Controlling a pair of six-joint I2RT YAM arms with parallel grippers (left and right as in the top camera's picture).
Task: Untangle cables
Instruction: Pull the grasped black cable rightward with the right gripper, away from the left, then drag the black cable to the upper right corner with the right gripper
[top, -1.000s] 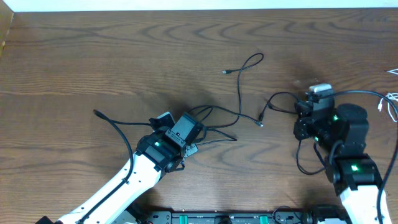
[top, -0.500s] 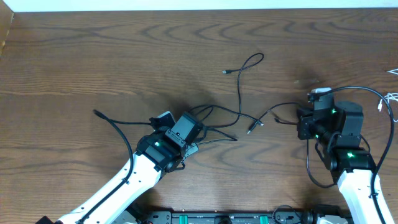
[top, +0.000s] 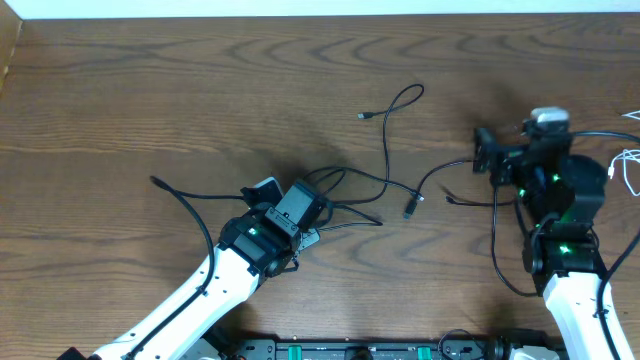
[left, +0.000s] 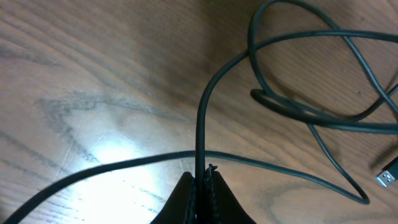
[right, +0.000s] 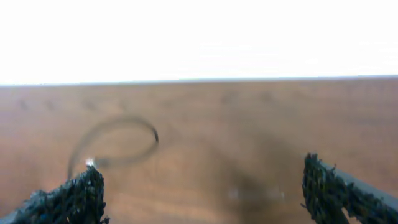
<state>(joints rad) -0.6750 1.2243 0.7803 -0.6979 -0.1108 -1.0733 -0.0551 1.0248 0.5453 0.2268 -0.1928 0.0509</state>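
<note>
Step in hand: you look to be mid-separation, with the left side anchoring the knot and the right side free for a fresh grasp
Left jaws: closed tight on one black cable (left: 200, 124), which rises straight out of the pinch in the left wrist view
Right jaws: spread wide and holding nothing, out at 3 o'clock of the knot; the right wrist view shows only bare wood and a blurred loop (right: 118, 121) ahead
Cables: the black tangle (top: 345, 182) lies near the middle of the bench (top: 200, 80), its crossings bunched just at 2 o'clock of the left jaws
Loose ends: one strand runs off toward 12 o'clock, and a plug (top: 411, 207) rests at 3 o'clock of the knot, between the two arms
White cable: the white cable (top: 632, 172) sits at the bench's 3 o'clock edge, well apart from the knot
Next move: you would likely bring the right jaws down on the strand by that loose plug and draw it toward 3 o'clock, releasing the left pinch first so that the crossings open rather than cinch
</note>
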